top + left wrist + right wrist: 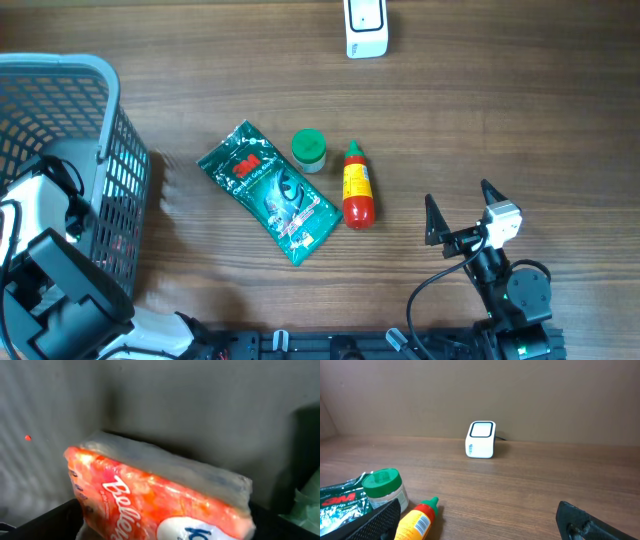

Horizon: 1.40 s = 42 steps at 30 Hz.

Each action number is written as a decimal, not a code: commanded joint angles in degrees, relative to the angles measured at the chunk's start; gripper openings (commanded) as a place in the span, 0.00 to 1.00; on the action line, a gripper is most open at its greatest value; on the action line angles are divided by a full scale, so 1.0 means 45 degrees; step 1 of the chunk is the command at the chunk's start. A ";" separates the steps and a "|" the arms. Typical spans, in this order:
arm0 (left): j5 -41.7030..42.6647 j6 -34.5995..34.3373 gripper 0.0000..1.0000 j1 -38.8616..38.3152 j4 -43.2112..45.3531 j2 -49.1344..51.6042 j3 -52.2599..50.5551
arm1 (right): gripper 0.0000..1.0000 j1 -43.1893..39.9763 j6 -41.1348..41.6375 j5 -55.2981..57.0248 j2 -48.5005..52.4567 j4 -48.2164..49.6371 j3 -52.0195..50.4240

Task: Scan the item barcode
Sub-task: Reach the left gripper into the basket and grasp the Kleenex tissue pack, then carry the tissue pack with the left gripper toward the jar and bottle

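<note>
Only the left wrist view shows the orange-red, clear-wrapped soft pack with white lettering. It lies tilted against the grey inner wall of the grey plastic lattice basket and fills about a third of that view. From overhead the pack is hidden under the white and black left arm, which reaches down into the basket at the table's left edge. The left gripper has its dark fingers spread wide at the bottom corners of its own view, with the pack between them; whether they touch it cannot be told.

The right gripper hangs well above the brown wooden table near the front right. Its jaws are spread and hold nothing, and it points toward the far edge. Its wrist camera looks straight at the small white box-shaped scanner with a dark-rimmed top window, which stands well apart at the far edge.

Between the basket and the right gripper lie a green foil pouch, a green-lidded small jar and a red sauce bottle with a yellow label, close together.
</note>
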 commanded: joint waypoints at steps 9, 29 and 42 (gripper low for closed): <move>-0.1035 0.0058 0.36 0.0044 -0.0840 -0.0311 0.0782 | 1.00 0.0039 -0.0141 -0.0015 -0.0053 0.0029 -0.0015; 0.2181 0.0058 0.37 -0.0364 -0.2404 -0.7762 0.4590 | 1.00 0.0039 -0.0141 -0.0015 -0.0053 0.0029 -0.0015; 0.2924 0.0068 0.36 -0.4653 0.0840 -1.0642 0.4590 | 1.00 0.0039 -0.0141 -0.0015 -0.0053 0.0029 -0.0015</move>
